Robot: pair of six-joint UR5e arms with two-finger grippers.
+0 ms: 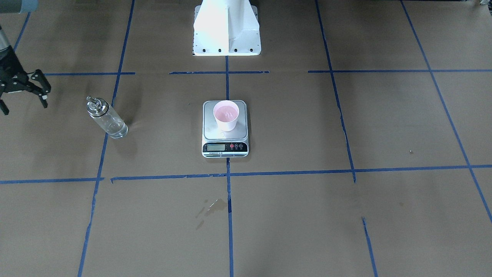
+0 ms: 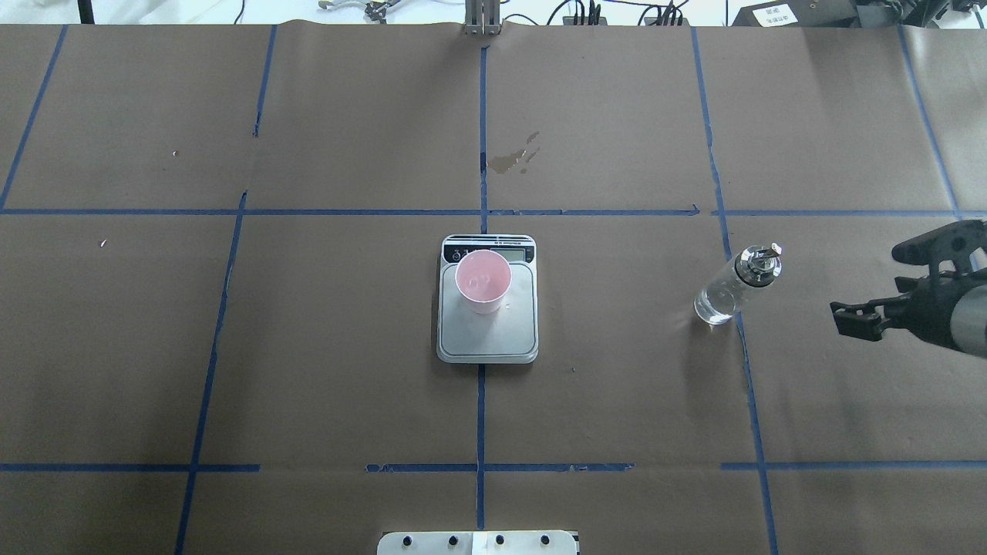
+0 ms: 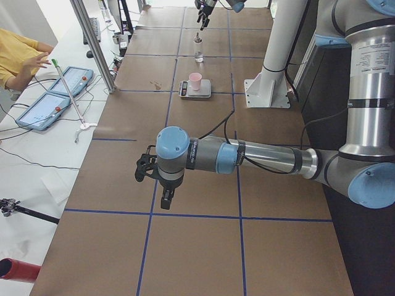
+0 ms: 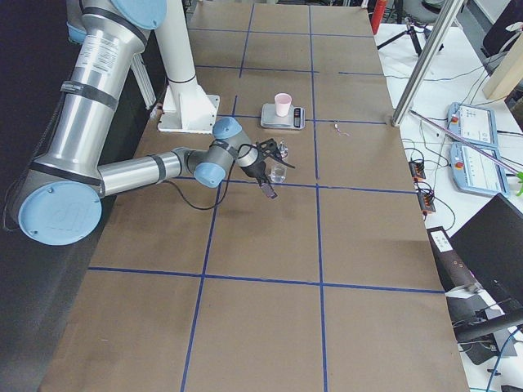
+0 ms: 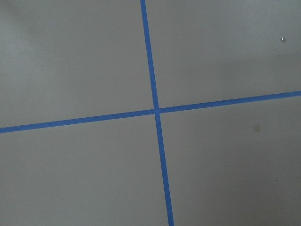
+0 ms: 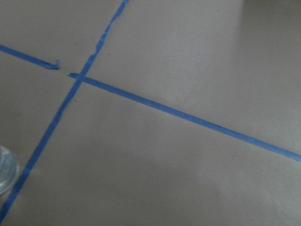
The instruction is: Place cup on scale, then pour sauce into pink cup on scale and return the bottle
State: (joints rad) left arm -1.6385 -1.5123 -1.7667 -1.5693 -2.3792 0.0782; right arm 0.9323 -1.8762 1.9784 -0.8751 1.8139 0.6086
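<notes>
Wide and empty at the overhead view's right edge, the right gripper (image 2: 865, 281) seemingly needed a level, mid-body grip on the bottle (image 2: 722, 297).

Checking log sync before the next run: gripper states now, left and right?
Left gripper: open, holding nothing.
Right gripper: open, holding nothing, apart from the bottle.

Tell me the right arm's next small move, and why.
Probably ease the right gripper sideways toward the bottle until its open jaws straddle the glass body. The cup already stands on the scale, while the bottle stands upright on the table, ungrasped, a short way from the gripper. Whether the cup already holds anything is unclear.
</notes>
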